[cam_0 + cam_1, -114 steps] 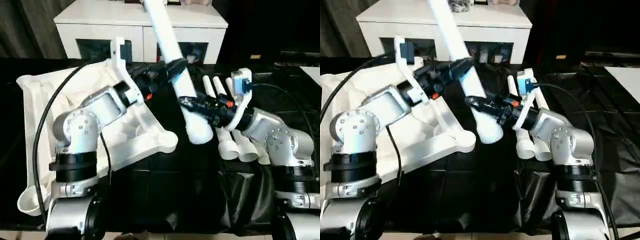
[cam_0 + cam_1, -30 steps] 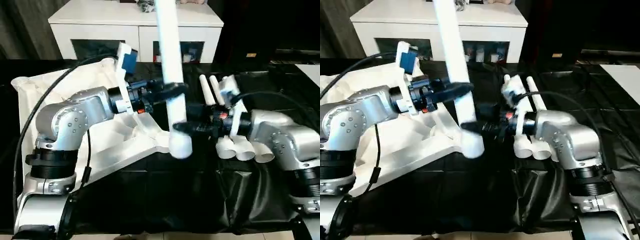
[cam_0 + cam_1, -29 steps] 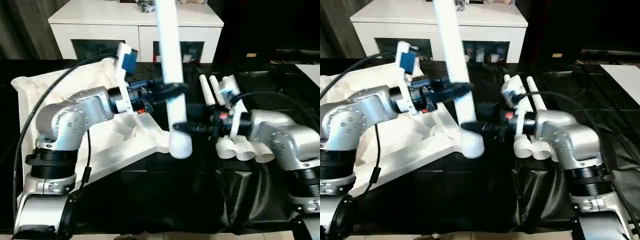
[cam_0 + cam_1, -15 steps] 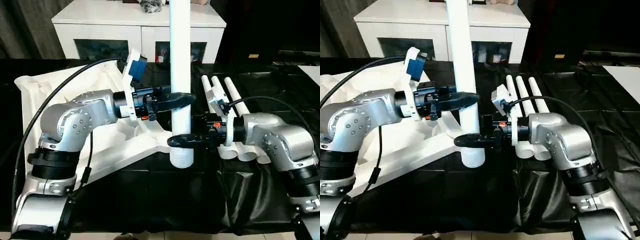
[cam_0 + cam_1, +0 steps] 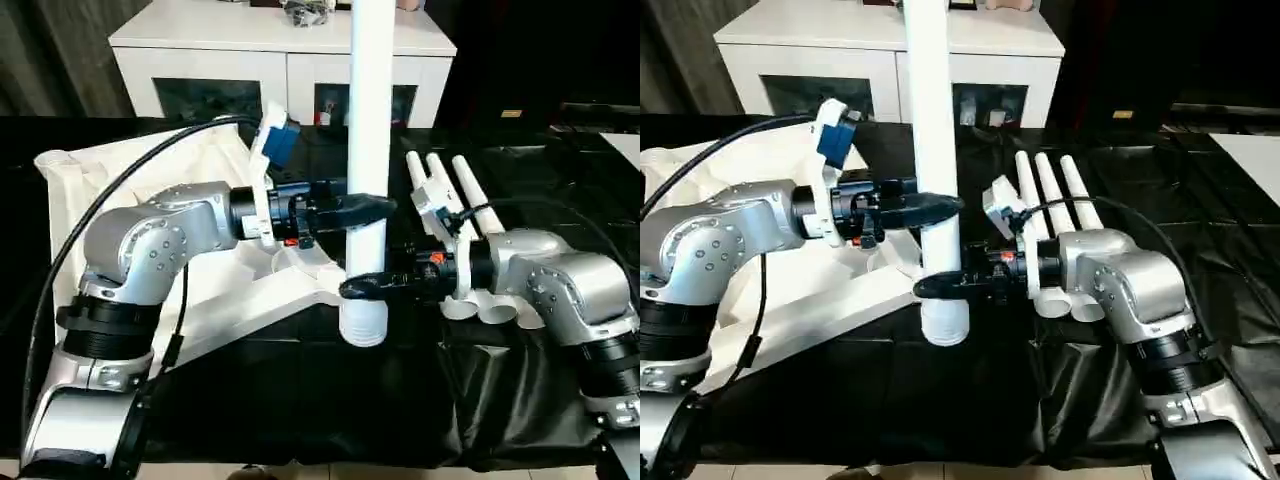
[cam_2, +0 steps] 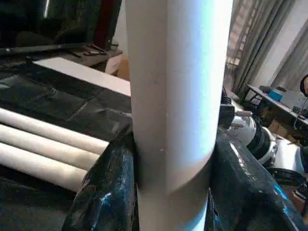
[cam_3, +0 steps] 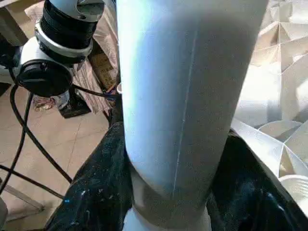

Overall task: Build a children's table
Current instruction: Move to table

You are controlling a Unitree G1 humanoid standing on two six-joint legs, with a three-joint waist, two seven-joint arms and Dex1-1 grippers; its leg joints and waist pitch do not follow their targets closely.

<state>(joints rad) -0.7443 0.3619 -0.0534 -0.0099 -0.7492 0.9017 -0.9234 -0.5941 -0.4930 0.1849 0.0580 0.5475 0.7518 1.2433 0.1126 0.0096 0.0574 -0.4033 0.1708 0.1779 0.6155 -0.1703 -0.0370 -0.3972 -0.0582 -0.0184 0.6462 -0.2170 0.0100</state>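
Left eye view: one white tapered table leg (image 5: 368, 150) stands upright at centre, wide open end down, hanging above the black-covered work surface (image 5: 300, 400). Left gripper (image 5: 365, 209) is clamped across the leg's middle; right gripper (image 5: 362, 287) is clamped lower, just above the leg's bottom end. Both wrist views show black fingers (image 6: 103, 187) (image 7: 96, 192) pressed against either side of the tube. Three more legs (image 5: 450, 200) lie side by side to the right, behind the right forearm. Tabletop (image 5: 130, 180) lies ribbed underside up at left, its near corner socket (image 5: 325, 270) just beside the held leg. White cabinet (image 5: 280, 40) stands at far.
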